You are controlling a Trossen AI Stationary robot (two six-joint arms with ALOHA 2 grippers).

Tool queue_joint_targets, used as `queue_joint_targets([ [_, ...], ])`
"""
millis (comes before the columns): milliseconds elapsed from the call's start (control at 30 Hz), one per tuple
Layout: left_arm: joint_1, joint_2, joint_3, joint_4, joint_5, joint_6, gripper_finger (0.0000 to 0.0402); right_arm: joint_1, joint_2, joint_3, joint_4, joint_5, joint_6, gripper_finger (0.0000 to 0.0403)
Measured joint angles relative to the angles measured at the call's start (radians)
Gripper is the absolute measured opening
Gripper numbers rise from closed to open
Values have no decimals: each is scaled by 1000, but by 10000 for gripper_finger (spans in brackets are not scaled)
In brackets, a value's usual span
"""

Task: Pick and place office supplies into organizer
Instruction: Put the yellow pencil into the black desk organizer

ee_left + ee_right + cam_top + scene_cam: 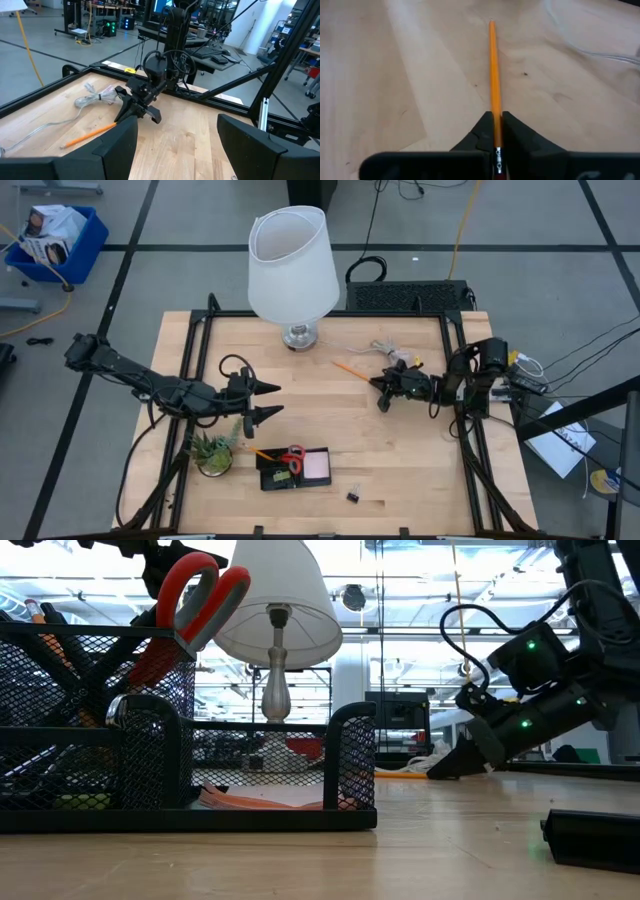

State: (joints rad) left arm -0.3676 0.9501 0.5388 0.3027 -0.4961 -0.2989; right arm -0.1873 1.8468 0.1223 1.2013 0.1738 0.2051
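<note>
The right wrist view showed the right gripper (496, 131) pinching the orange pencil (493, 70); the left gripper (272, 402) hung open, empty.

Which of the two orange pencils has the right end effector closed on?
The orange pencil lying on bare wood near the cable bundle; the right end effector pinches its eraser end. The other orange pencil already sits in the organizer beside the scissors.

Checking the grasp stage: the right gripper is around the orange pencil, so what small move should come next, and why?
Probably a short straight lift. The right gripper has its fingers shut on the pencil near the eraser end, while the rest lies flat on the table. The organizer sits well away, so the pencil must clear the wood first. The left gripper waits open.
</note>
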Motion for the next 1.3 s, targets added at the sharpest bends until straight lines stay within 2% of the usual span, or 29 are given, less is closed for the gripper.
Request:
queue_joint_targets([
  [233,0,0,0,-1,0,0,273,49,-3,-4,129,-100,-1,13],
  [567,0,0,0,-16,0,0,273,166,-98,13,172,-87,-35,13],
  [700,0,0,1,-19,0,2,273,233,-168,19,172,-60,-38,13],
  [1000,-3,14,2,-45,0,-18,273,388,-333,18,186,85,-101,13],
  [1200,-10,21,1,-42,16,-36,273,462,-367,19,188,96,-98,13],
  [1300,-15,21,1,-37,21,-32,273,501,-367,31,185,161,-128,13],
])
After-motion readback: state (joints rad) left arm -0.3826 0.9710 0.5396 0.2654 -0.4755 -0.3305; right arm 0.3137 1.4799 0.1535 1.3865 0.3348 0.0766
